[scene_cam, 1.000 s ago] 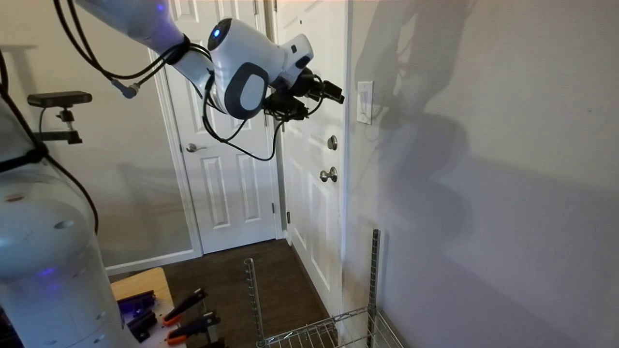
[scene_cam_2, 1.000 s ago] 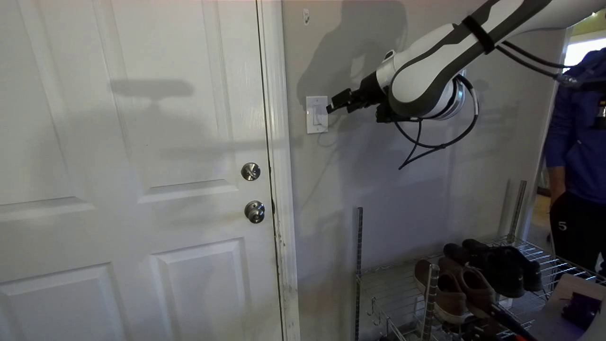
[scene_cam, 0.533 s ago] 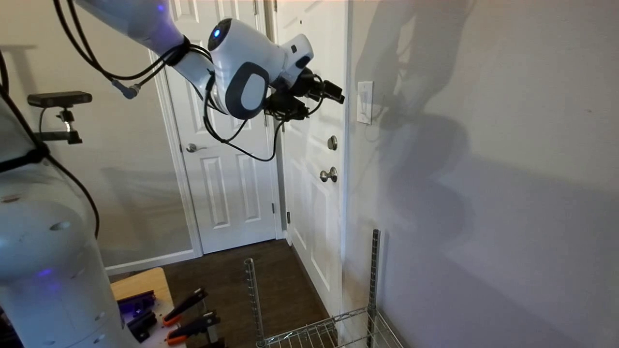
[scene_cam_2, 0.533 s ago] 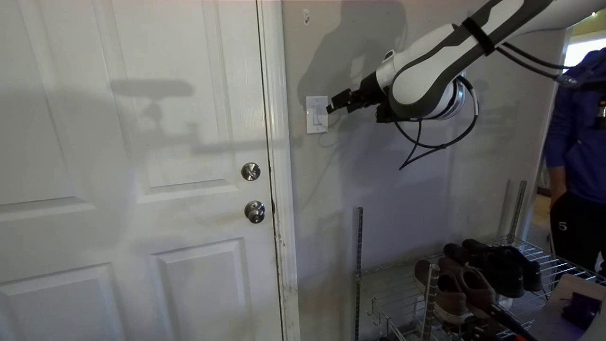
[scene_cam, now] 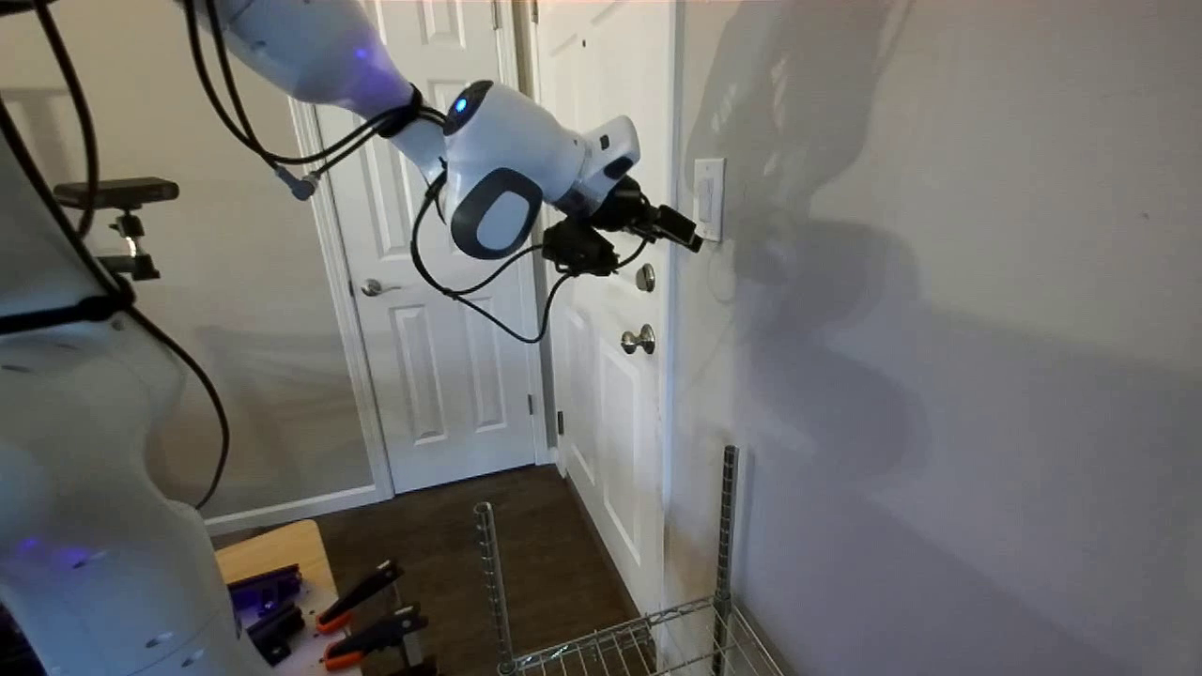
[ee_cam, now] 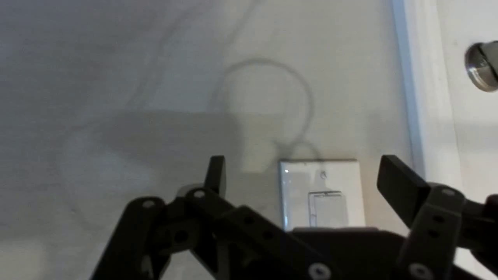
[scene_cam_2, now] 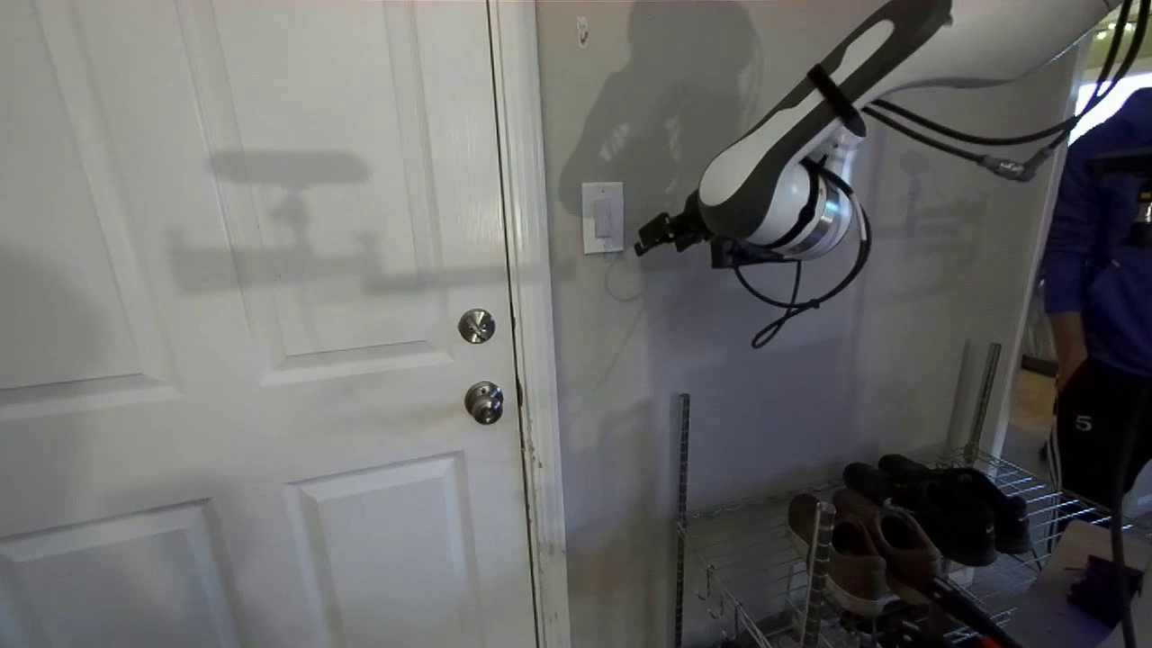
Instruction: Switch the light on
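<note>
The light switch is a white upright wall plate with a rectangular toggle, in both exterior views [scene_cam: 711, 192] [scene_cam_2: 591, 219] and the wrist view [ee_cam: 297, 186]. No lamp is in view. My gripper [ee_cam: 302, 167] is open and empty, fingers wide apart, with the plate between them farther off; the palm hides part of the plate. In an exterior view my gripper [scene_cam: 697, 237] overlaps the plate's lower edge. In an exterior view my gripper [scene_cam_2: 641, 245] shows to the right of the plate's lower edge with a gap. I cannot tell whether the toggle is up or down.
A white door with a round knob [scene_cam_2: 484, 402] and a deadbolt [scene_cam_2: 476, 326] is beside the plate. A wire rack [scene_cam_2: 814, 576] with shoes [scene_cam_2: 891, 549] stands below the arm. A person [scene_cam_2: 1102, 297] stands at the right. Clamps [scene_cam: 376, 634] lie near the robot's base.
My gripper has moved down in both exterior views, from beside the plate's upper part to its lower edge. In one view it has also moved right toward the wall. The switch looks unchanged.
</note>
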Available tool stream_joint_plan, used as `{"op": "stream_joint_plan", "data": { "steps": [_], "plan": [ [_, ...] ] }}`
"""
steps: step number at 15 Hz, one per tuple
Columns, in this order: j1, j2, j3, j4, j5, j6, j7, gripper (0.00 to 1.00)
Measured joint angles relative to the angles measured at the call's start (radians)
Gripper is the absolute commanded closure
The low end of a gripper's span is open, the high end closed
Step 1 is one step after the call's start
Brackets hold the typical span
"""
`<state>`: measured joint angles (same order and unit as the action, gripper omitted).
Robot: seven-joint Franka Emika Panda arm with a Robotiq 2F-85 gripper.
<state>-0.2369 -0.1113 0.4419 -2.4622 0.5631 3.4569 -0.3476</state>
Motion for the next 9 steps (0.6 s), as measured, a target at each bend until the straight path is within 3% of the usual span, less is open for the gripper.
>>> {"op": "stream_joint_plan", "data": {
  "steps": [4, 9],
  "plan": [
    [-0.225, -0.003, 0.257, 0.047, 0.263, 0.001, -0.210, 0.00],
    [-0.476, -0.086, 0.625, 0.034, 0.468, 0.001, -0.258, 0.00]
  ]
}}
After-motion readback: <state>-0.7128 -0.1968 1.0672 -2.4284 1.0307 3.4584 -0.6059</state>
